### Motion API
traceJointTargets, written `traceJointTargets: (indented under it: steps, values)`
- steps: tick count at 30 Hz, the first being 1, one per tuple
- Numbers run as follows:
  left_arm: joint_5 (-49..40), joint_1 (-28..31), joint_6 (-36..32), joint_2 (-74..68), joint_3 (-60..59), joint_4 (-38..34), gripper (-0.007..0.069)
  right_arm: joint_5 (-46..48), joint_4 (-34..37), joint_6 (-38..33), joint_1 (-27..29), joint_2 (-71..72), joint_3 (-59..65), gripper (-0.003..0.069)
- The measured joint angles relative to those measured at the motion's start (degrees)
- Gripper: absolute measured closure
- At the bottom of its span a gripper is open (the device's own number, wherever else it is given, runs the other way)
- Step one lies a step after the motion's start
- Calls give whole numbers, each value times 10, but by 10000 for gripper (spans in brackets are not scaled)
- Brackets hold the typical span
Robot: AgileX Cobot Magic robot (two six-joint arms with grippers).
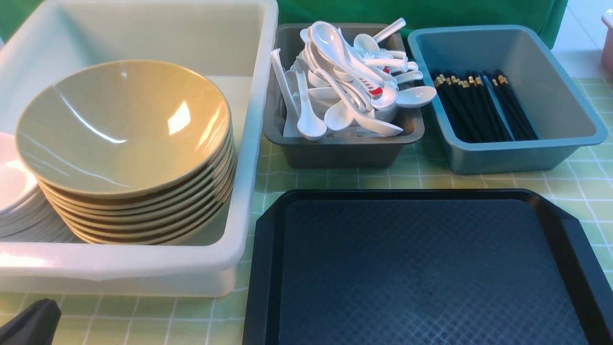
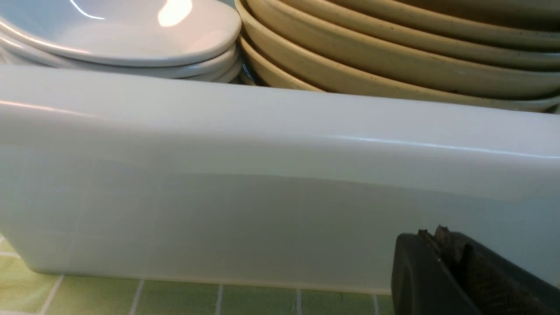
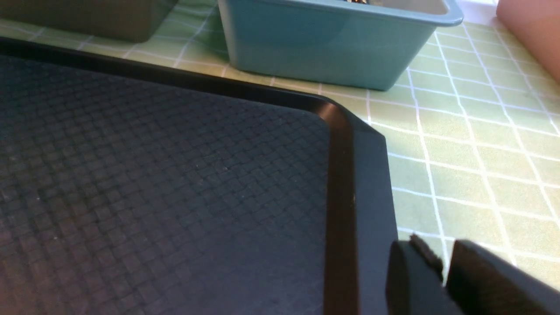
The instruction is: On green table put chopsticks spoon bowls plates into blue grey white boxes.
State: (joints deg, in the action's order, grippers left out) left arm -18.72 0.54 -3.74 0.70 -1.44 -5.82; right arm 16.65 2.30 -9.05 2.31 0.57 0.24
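Note:
A stack of tan bowls (image 1: 129, 143) and a stack of white plates (image 1: 19, 201) sit in the white box (image 1: 143, 268) at the left. White spoons (image 1: 349, 81) fill the grey box (image 1: 340, 151). Black chopsticks (image 1: 483, 105) lie in the blue box (image 1: 522, 153). My left gripper (image 1: 28, 323) is low at the front left; in the left wrist view it (image 2: 431, 234) is shut and empty, close to the white box's front wall (image 2: 262, 210), with the bowls (image 2: 393, 57) and plates (image 2: 131, 39) behind it. My right gripper (image 3: 442, 253) is part open and empty, over the tray's right edge.
A black tray (image 1: 431, 273) with nothing on it lies at the front centre and right; it also shows in the right wrist view (image 3: 175, 197). The blue box (image 3: 332, 48) stands beyond it. A pink container (image 1: 607, 38) sits at the far right edge of the green checked cloth (image 1: 589, 187).

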Motion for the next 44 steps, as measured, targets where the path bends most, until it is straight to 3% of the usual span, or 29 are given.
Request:
traceJointTargets:
  steps: [25, 33, 44]
  values:
    - [0, -1, 0, 0, 0, 0, 626, 0, 0, -1, 0, 0, 0, 505]
    - [0, -35, 0, 0, 0, 0, 626, 0, 0, -1, 0, 0, 0, 496]
    - [0, -7, 1, 0, 0, 0, 626, 0, 0, 0, 0, 0, 0, 486]
